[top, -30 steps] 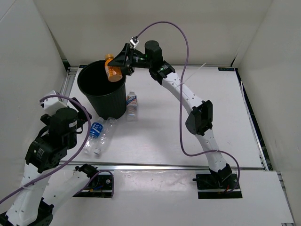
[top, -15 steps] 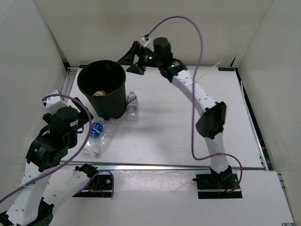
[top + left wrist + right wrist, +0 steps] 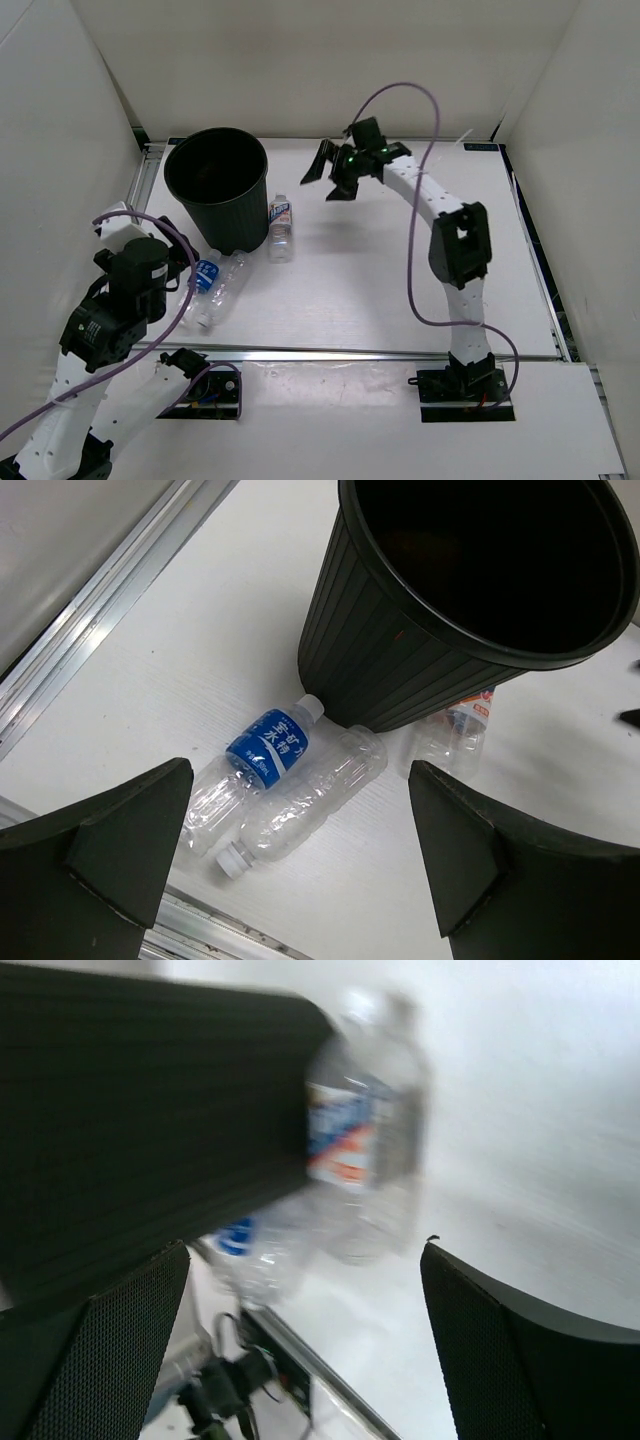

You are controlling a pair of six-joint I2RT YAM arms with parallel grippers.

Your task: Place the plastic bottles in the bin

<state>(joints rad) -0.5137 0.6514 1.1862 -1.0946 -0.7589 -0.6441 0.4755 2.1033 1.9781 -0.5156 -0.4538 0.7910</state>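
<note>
Top external view, left side: the left arm is in nearly the same crouched pose as one second ago. In the left wrist view, the left gripper (image 3: 298,775) has its jaws spread wide and holds nothing. It hangs above two clear bottles lying side by side on the table (image 3: 350,280). These are the blue-labelled bottle (image 3: 262,763) and a second clear bottle (image 3: 310,805) just beside it. Both lie at the near foot of the bin (image 3: 225,215) and have not moved.

The bin stands upright in the far-left part of the table, as before. One second ago the orange bottle was held over the bin's far rim. Half a second ago it lay on the bin floor. The interior now reads dark, and the orange bottle cannot be made out.

The white-labelled bottle (image 3: 281,225) lies just to the right of the bin wall, in the same position as before.

The right gripper (image 3: 328,175) has left the bin's rim. It now hangs over bare table to the right of the bin. Its jaws are fully apart and hold nothing. The right wrist view is blurred and shows the bin wall and the white-labelled bottle between the fingers.
</note>
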